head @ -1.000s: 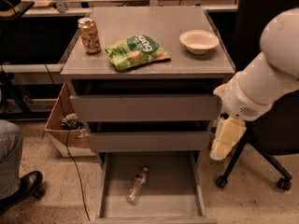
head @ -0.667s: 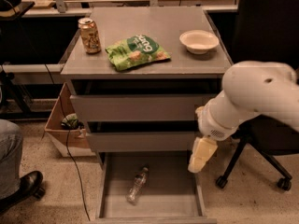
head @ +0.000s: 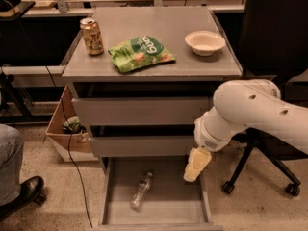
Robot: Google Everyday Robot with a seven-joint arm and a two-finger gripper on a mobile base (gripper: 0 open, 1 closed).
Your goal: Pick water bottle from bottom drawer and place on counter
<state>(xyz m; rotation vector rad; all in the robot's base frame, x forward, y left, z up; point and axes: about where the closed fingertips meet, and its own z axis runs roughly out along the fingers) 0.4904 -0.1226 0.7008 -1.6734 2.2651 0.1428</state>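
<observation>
Grey counter; pincer above btm drawer

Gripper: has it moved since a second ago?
Yes. The gripper swung left and down: from beyond the right side of the cabinet to over the right edge of the open bottom drawer, right of the water bottle.

White lettering runs across the green chip bag on the counter, but I can't make out the word. The prints on the gold can and the water bottle are no clearer. The gripper hangs over the bottom drawer, at its right side.
</observation>
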